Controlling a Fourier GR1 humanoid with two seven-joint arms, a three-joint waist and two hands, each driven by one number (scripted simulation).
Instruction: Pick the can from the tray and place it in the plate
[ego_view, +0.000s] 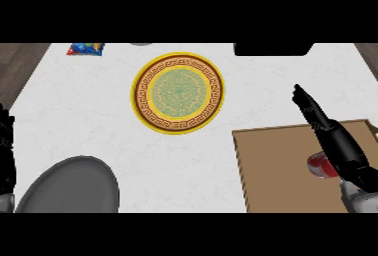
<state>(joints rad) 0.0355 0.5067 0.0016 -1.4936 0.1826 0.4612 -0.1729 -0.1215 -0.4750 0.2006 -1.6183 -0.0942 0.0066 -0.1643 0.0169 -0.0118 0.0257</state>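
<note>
1. Step in hand, as I read it: the reach for the pick. Nothing is grasped and the can is not off the tray
2. can (317, 165): red and white, on the brown tray (280, 170) at lower right, toward the tray's right side. My right hand hides part of it, so I can't say for sure whether it is upright or tipped
3. right hand (345, 150): comes in from the lower right corner and lies over the can. The fingers (310, 107) are stretched out straight, pointing past the tray's far edge over the white bench (88, 110). They are curled round nothing and hold nothing
4. left hand (6, 145): just a sliver at the left edge, well apart from tray and plate. Too little shows to judge it
5. plate (179, 93): yellow rim, brown patterned band, green middle. It sits on the bench up and left of the tray, apart from it, with nothing in it
6. Other stuff: grey round object (70, 185) lower left, blue-orange packet (86, 48) top left, black block (272, 49) at top. None lies between tray and plate
7. Next move, my call: the fingertips reach well beyond the can, so I'd draw the hand back and down until thumb and fingers flank the can, then close, lift clear of the tray, carry it up-left and set it on the plate's green middle
8. Risk, my guess: the palm could nudge the can over while coming down
</note>
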